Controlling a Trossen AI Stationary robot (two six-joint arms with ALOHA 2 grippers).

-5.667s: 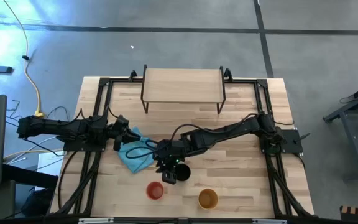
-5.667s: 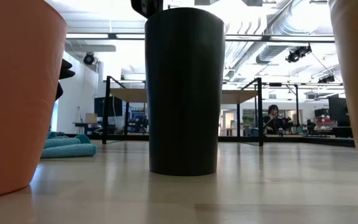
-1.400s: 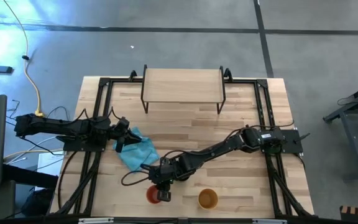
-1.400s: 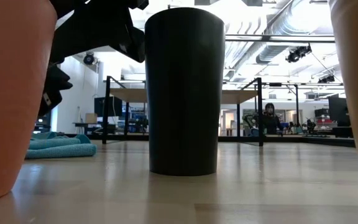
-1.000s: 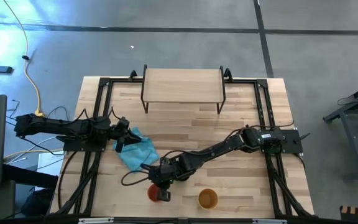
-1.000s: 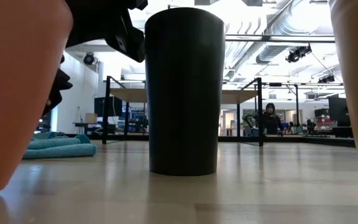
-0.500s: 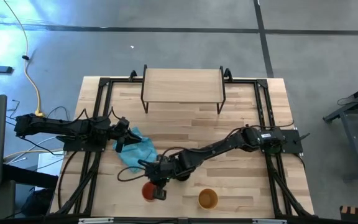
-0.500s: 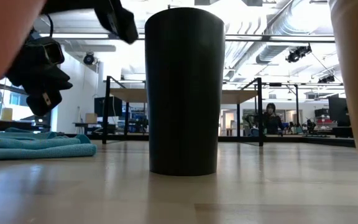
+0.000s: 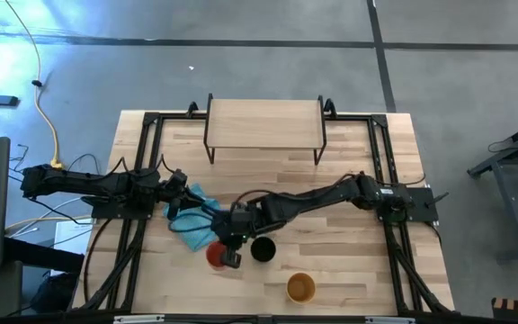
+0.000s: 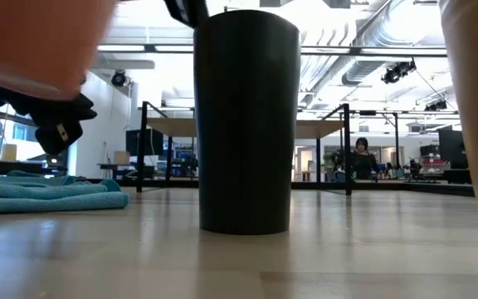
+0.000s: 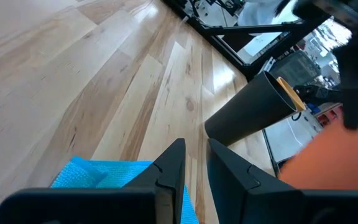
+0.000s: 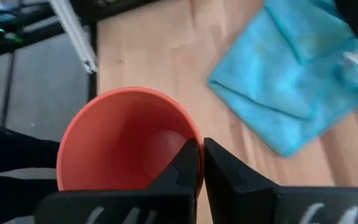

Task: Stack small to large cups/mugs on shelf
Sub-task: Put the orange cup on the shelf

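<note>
Right gripper (image 9: 229, 255) pinches red cup (image 9: 216, 255) rim, lifted; left gripper (image 9: 174, 204) narrowly parted over cloth (image 9: 194, 225)

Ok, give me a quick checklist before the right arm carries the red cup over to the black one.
1. Right gripper pinching the red cup rim: ok.
2. Red cup lifted off the table: ok, low view shows its base in the air.
3. Black cup upright: ok.
4. Black cup empty: cannot tell.
5. Left gripper clear, over the blue cloth: ok.
6. Shelf top free: ok.
</note>
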